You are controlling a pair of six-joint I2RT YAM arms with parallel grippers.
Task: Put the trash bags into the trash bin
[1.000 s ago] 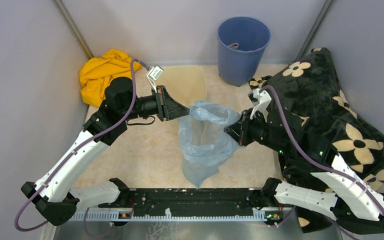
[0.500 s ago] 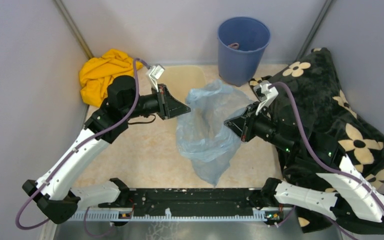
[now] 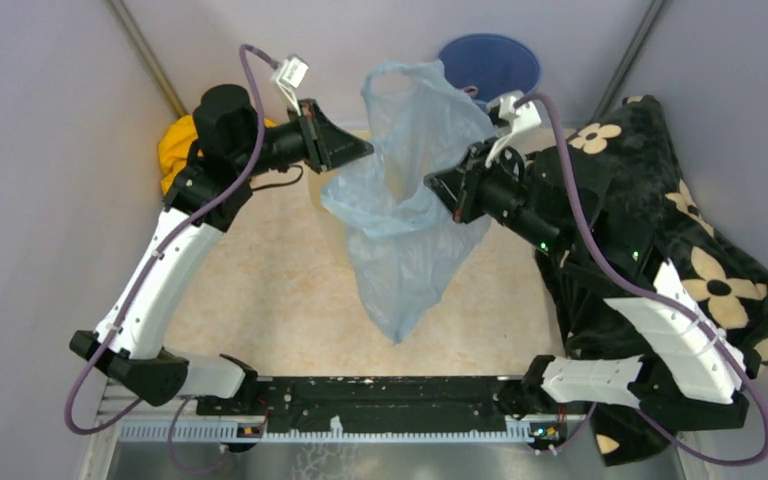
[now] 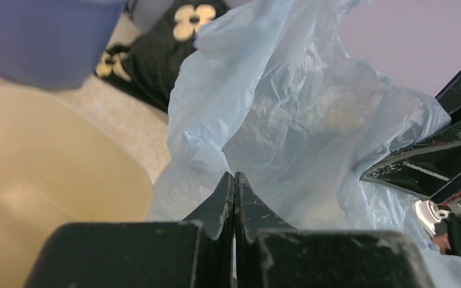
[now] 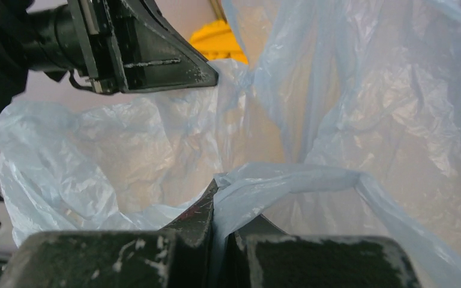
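The pale-blue trash bag (image 3: pixel 400 240) hangs in the air between my two grippers, its mouth stretched and its tail dangling toward the near edge. My left gripper (image 3: pixel 368 150) is shut on the bag's left edge, with the jaws pressed together in the left wrist view (image 4: pixel 234 175). My right gripper (image 3: pixel 432 186) is shut on a bunched strip of the bag's right edge (image 5: pixel 288 177). The cream trash bin (image 4: pixel 42 174) stands below and to the left of the bag. In the top view the bag and my left arm mostly hide it.
A round blue bucket (image 3: pixel 505 60) stands at the back, partly behind the bag. A yellow cloth (image 3: pixel 173 150) lies at the back left. A black flowered blanket (image 3: pixel 660 220) fills the right side under my right arm. Grey walls close in all round.
Both grippers have lifted the bag and carried it toward the back, above where the bin stands. The bag now hangs higher and covers the bin in the top view.
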